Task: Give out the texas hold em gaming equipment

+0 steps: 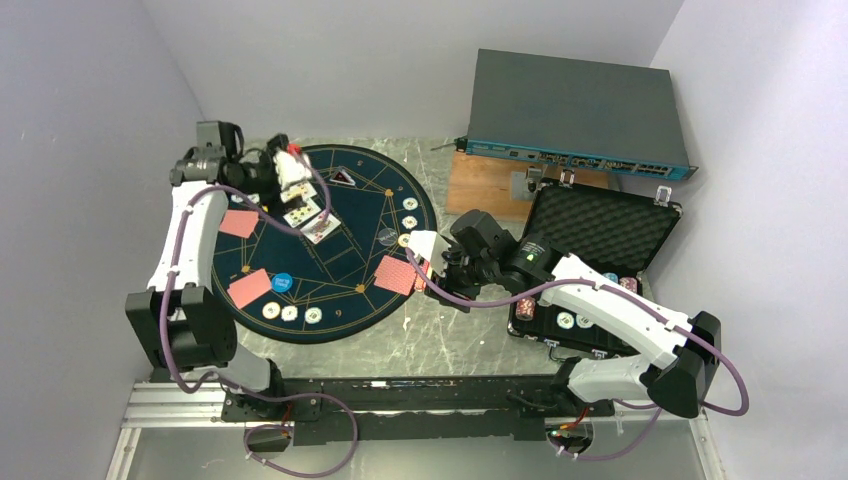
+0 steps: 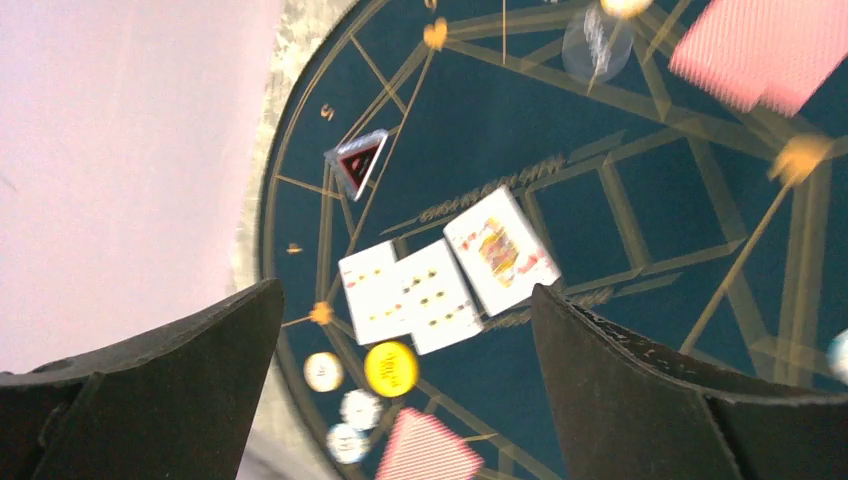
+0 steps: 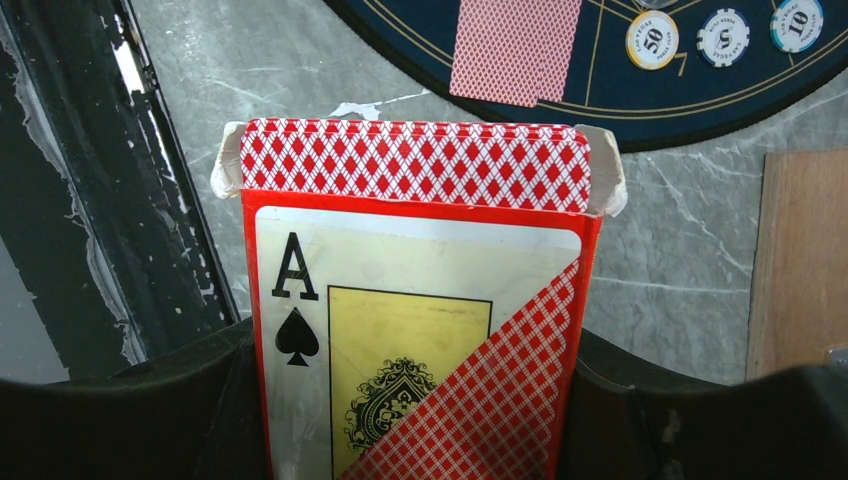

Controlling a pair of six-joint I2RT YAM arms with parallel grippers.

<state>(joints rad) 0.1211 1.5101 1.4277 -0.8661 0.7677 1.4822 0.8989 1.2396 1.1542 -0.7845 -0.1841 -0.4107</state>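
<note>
My right gripper (image 3: 415,400) is shut on a red deck box (image 3: 415,300) with an ace of spades on its face, held over the table at the navy mat's right edge (image 1: 425,247). My left gripper (image 2: 405,297) is open and empty, high over the mat's far left (image 1: 288,172). Below it lie three face-up cards (image 2: 440,280), a yellow disc (image 2: 391,368), whitish chips (image 2: 358,408) and a red-backed card (image 2: 425,452). More red-backed cards (image 1: 397,273) and chips (image 3: 652,38) lie at the mat's right. A blue disc (image 1: 282,283) and chips (image 1: 290,313) lie near-left.
The black foam-lined case (image 1: 600,235) stands open at the right with chips in its tray (image 1: 565,320). A blue-grey device (image 1: 575,115) on a wooden board (image 1: 490,185) is behind it. A small triangular marker (image 2: 358,160) and a clear disc (image 1: 387,237) lie on the mat.
</note>
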